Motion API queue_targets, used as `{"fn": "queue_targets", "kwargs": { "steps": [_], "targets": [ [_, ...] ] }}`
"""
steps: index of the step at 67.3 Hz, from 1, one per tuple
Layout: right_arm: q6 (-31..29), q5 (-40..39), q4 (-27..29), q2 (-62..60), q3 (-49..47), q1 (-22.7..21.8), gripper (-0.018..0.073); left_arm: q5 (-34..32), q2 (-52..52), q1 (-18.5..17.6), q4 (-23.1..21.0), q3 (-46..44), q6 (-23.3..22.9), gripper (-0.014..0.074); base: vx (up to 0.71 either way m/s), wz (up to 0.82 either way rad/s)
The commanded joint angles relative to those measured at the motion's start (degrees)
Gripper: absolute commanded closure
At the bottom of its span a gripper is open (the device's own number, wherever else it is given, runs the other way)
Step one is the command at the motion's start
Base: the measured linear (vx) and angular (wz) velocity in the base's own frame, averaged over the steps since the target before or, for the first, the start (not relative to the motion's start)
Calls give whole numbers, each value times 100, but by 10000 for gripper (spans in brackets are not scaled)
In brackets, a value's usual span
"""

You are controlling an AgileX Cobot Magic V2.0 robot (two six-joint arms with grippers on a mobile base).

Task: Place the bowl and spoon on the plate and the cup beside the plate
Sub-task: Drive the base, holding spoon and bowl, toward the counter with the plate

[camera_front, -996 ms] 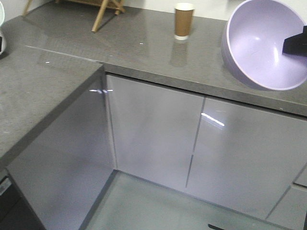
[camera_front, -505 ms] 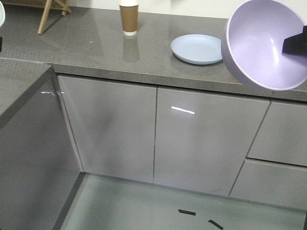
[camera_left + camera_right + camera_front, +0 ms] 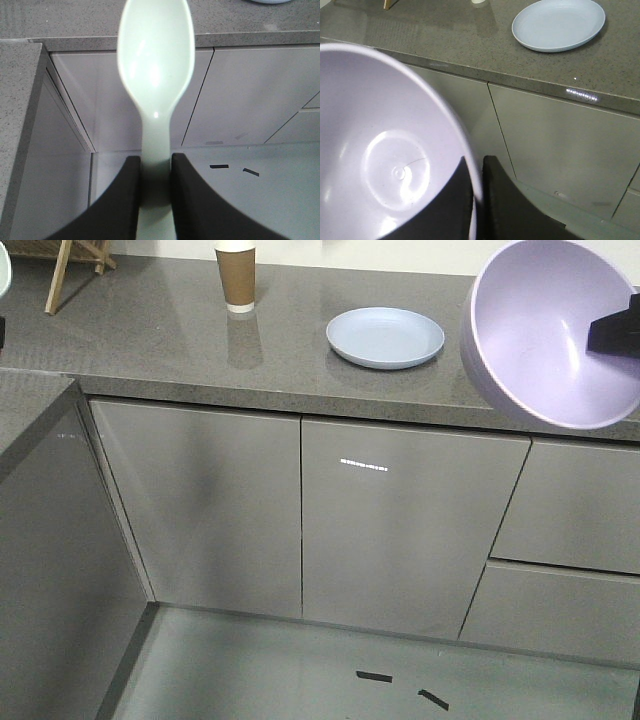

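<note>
Item 1, L gripper (image 3: 155, 161): only your L wrist cam shows this grip. Fingers clamped on spoon (image 3: 156, 75) handle, scoop out past the tips.
Item 2, R gripper (image 3: 476, 167): fingers pinch bowl (image 3: 385, 150) rim, one inside, one outside.
Item 3, plate (image 3: 559, 24): ahead of R fingers, well apart, on grey speckled counter (image 3: 150, 340).
Item 4, cup (image 3: 236, 278): upright on counter, seen whole in front cam only.
Below: grey cabinet doors (image 3: 400, 520), floor (image 3: 250, 670) w/ black marks (image 3: 374, 676).

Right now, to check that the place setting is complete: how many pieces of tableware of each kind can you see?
bowl: 1
spoon: 1
plate: 1
cup: 1
Total: 4
</note>
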Motion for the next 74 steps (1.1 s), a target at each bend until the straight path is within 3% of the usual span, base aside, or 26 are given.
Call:
{"fn": "queue_targets", "kwargs": {
  "steps": [1,74],
  "targets": [
    [-38,-243,280,-132,-164,-14,565,-328,-137,-26,-132,-151,0,604,1,-1],
    [-38,-243,280,-132,-164,-14,565,-328,-137,-26,-132,-151,0,604,6,-6]
  ]
}}
